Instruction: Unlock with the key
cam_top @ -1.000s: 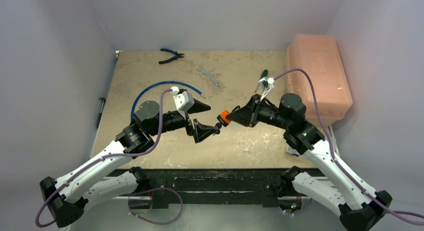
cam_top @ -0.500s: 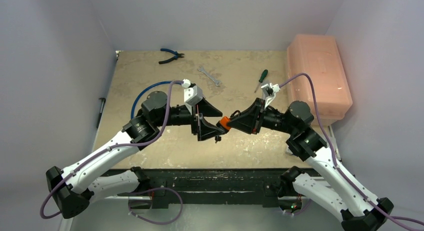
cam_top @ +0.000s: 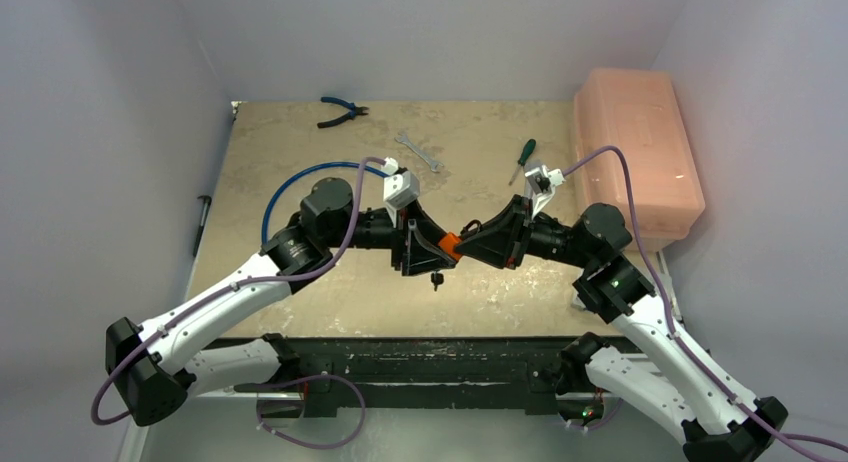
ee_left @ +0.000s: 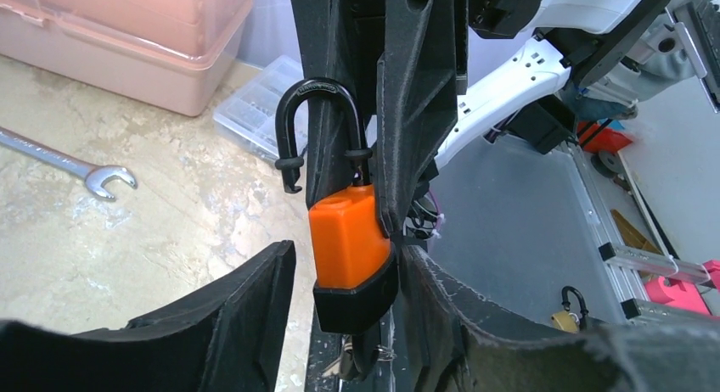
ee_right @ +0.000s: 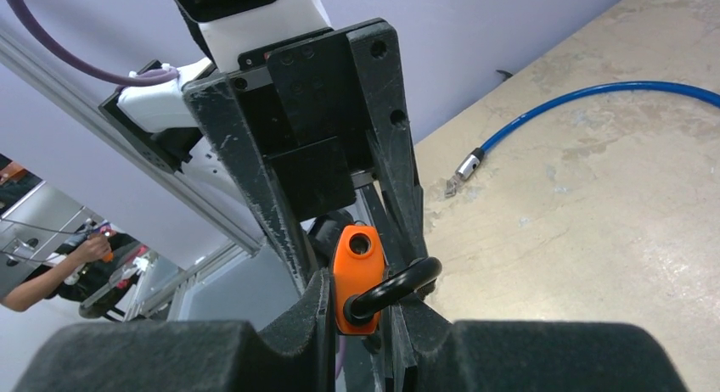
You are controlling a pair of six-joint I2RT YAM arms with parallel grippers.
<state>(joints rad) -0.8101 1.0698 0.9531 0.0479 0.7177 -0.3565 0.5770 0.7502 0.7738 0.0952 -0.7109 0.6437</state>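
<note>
An orange padlock [cam_top: 449, 246] with a black base and a black shackle hangs in mid-air between the two arms. My right gripper [cam_top: 464, 244] is shut on it, its fingers pinching the upper body and shackle [ee_right: 386, 288]. The shackle's free end [ee_left: 290, 184] stands swung out of the body. My left gripper [ee_left: 348, 269] straddles the padlock's [ee_left: 348, 239] lower part. One finger touches the black base and the other finger [ee_left: 255, 282] stands a gap away. The key [ee_left: 375, 358] sticks out of the lock's underside, partly hidden, and shows as a small dark piece [cam_top: 435, 279] from above.
On the table behind lie a wrench [cam_top: 418, 152], a green-handled screwdriver [cam_top: 524, 157], blue pliers [cam_top: 342, 110] and a blue cable [cam_top: 300, 177]. A pink case [cam_top: 640, 152] fills the right edge, with a clear parts box [ee_left: 255, 103] beside it.
My left arm has moved right until its jaws surround the padlock, and the jaws have narrowed. The right arm rose slightly early on and still holds the padlock.
</note>
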